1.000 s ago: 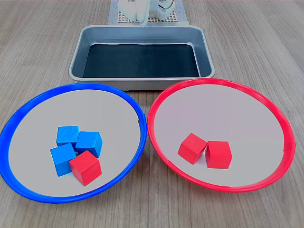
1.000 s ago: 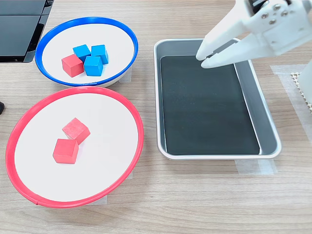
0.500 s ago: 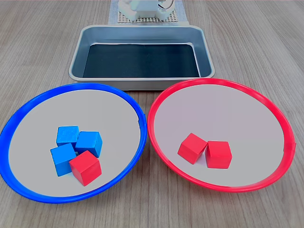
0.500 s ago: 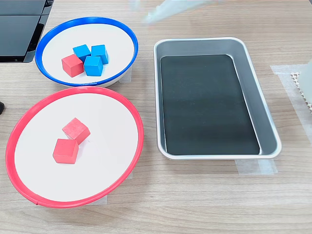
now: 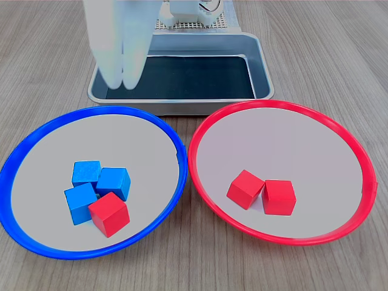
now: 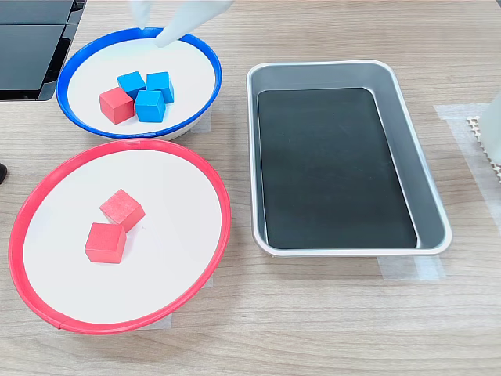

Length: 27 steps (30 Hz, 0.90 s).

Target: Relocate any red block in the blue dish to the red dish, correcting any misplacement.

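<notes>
end effector (image 6: 154,30) swung over blue dish (image 6: 205,59) rim.

1. My wood-grain table (image 5: 315,54) carries three containers.
2. A round blue-rimmed dish (image 5: 36,145) sits beside a round red-rimmed dish (image 5: 339,130).
3. A rectangular steel tray (image 5: 100,60) lies behind them.

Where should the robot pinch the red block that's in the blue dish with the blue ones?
Probably from straight above. The red block sits in the blue dish against a blue cube, with another blue cube close behind. In the first exterior view its front and right faces look free, so the gripper should favour the sides clear of its neighbours.
</notes>
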Each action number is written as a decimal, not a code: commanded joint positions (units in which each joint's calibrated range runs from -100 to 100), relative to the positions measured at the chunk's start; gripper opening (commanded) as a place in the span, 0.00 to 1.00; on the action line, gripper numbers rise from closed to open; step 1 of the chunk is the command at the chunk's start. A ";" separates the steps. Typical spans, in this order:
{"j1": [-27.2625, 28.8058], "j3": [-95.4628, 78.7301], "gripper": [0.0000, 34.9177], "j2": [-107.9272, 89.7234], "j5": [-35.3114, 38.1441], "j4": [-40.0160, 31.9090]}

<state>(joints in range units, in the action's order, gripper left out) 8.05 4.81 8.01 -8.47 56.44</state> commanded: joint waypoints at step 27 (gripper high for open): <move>0.18 31.10 0.31 30.15 -5.18 2.95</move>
<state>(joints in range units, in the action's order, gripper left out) 8.76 32.76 38.19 -13.06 60.11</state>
